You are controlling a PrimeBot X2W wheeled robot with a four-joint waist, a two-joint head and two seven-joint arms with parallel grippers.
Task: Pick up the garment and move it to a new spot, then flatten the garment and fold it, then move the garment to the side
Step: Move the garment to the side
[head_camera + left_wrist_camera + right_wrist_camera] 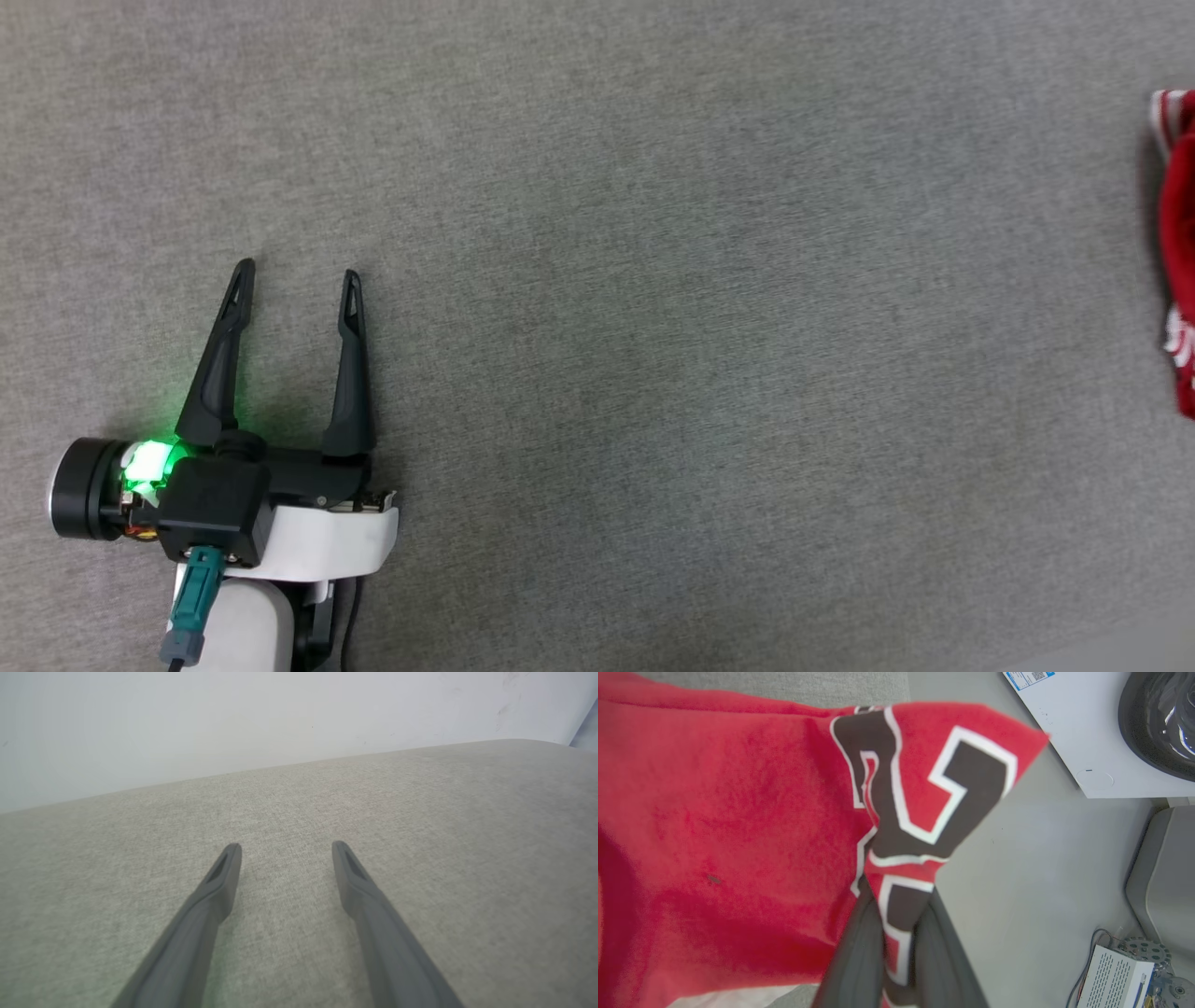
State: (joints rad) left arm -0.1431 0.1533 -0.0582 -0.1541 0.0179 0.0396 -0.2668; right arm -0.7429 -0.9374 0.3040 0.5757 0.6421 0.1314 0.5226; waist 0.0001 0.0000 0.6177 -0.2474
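Now your right pincer (899, 900) is clamped on the red jersey T-shirt with black-and-white lettering (738, 812), cloth spreading leftward from it. Your left pincer (298, 273) stands apart above the grey woven surface (653, 280).

It looked like a robotics lab or test room: a grey cloth-covered counter (653, 280) before a bare white wall (187, 728), and on the plain grey floor (1041, 882) a vented white electronics box (1115, 977) with loose cables (1096, 934) and a white unit (1083, 732) bearing a coded label (1029, 677).
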